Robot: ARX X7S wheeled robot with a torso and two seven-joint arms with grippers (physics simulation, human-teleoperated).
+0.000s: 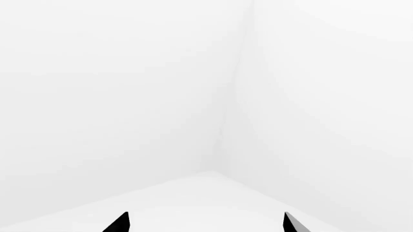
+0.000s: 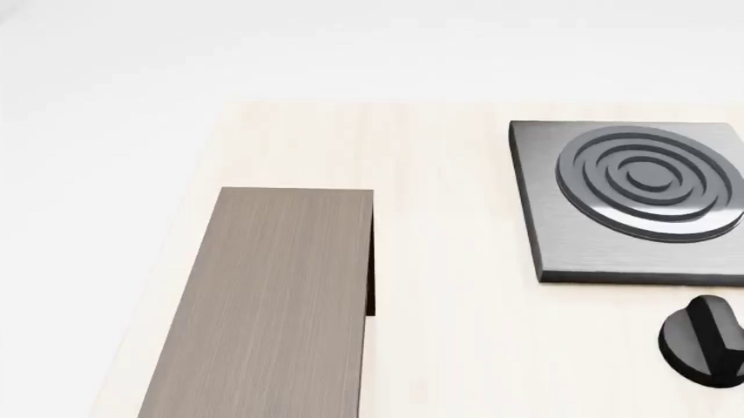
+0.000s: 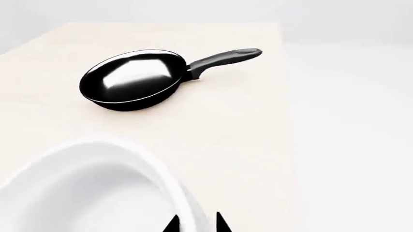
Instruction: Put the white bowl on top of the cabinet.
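Observation:
The white bowl [image 3: 84, 193] fills the near part of the right wrist view, standing on the pale wooden table [image 3: 245, 125]. My right gripper [image 3: 197, 224] straddles its thick rim, one dark fingertip inside the bowl and one outside, closed narrowly on the wall. The cabinet [image 2: 267, 305] shows only in the head view, as a long grey-brown wood-grain top at the table's left side, with nothing on it. My left gripper [image 1: 206, 223] is open, its two black tips wide apart with only white room surfaces beyond. Neither gripper shows in the head view.
A black frying pan [image 3: 132, 79] with a long handle lies on the table beyond the bowl. A square grey stove plate [image 2: 633, 200] with concentric rings sits at the head view's right, with a black knob [image 2: 703, 340] nearer to me.

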